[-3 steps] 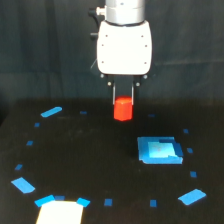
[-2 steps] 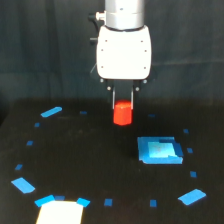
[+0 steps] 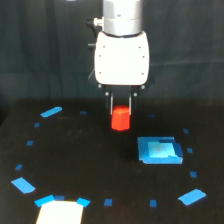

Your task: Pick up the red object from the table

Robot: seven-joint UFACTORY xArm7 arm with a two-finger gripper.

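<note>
The red object (image 3: 120, 119) is a small bright red-orange cylinder held between the two dark fingers of my gripper (image 3: 121, 113), which hangs from the white and silver arm body (image 3: 122, 57). The gripper is shut on it. The cylinder's lower part sticks out below the fingertips. It looks lifted a little above the black table (image 3: 80, 150), over the far middle of the surface.
A large blue square (image 3: 160, 150) lies on the table to the exterior view's right of the cylinder. Small blue tape marks ring the surface, among them a strip (image 3: 51, 111) at far left. A pale patch (image 3: 60, 212) sits at the near edge.
The gripper with the red cylinder in it has shifted slightly toward the near side and sits a touch lower in the picture. Nothing else has moved.
</note>
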